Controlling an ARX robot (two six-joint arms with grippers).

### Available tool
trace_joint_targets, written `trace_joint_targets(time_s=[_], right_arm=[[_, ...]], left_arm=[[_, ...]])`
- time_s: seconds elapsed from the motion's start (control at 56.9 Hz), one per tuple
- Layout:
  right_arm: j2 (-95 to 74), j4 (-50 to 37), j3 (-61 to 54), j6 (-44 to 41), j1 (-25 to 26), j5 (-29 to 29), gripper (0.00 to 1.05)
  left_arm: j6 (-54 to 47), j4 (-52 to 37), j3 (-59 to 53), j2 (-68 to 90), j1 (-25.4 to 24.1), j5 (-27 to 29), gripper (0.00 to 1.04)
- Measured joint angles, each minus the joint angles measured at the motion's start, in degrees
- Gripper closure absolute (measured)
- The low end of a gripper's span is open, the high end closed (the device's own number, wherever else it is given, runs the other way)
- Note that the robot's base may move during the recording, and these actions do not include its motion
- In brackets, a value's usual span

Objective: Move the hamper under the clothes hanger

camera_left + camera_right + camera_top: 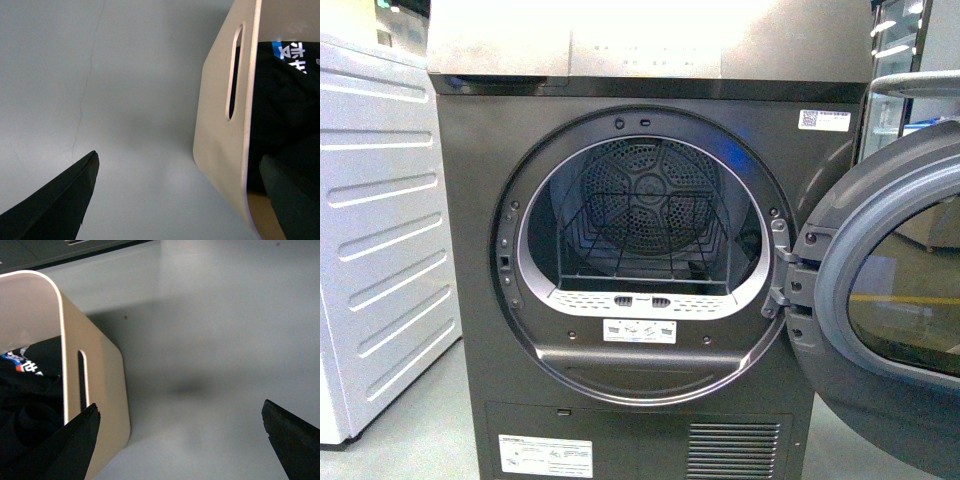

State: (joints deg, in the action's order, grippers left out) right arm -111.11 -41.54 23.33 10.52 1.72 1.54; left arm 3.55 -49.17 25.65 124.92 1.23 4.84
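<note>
The hamper (pixel 220 125) is a beige tub with a handle slot (pixel 235 75) in its side and black clothing (pixel 285 100) inside. My left gripper (pixel 178 156) is open and straddles its side wall, one finger over the floor, the other above the clothing. In the right wrist view the hamper (pixel 35 310) shows its opposite side with its slot (pixel 81 385). My right gripper (pixel 179 405) is open, one finger by that wall, the other over bare floor. The clothes hanger is out of view. Neither arm shows in the front view.
A dark grey dryer (pixel 470 200) fills the front view, its round door (pixel 890 270) swung open to the right, with a wire rack in the drum. A white ribbed appliance (pixel 380 220) stands at the left. Pale grey floor (pixel 225 315) surrounds the hamper.
</note>
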Motion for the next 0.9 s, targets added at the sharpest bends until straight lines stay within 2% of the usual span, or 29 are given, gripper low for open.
trace_joint_targets(time_s=[0.563,0.897], right_arm=[[-9.4,4.5,10.4,0.3,-7.7,-0.4,0.08],[-15.1,6.7,14.9,-1.2,-8.2,-1.5,0.08]], left_arm=[[1.1,3.6,7.6,2.9,0.8,0.9,0.07],[2.1,4.9,11.4,6.8,1.9,1.6,0.07]])
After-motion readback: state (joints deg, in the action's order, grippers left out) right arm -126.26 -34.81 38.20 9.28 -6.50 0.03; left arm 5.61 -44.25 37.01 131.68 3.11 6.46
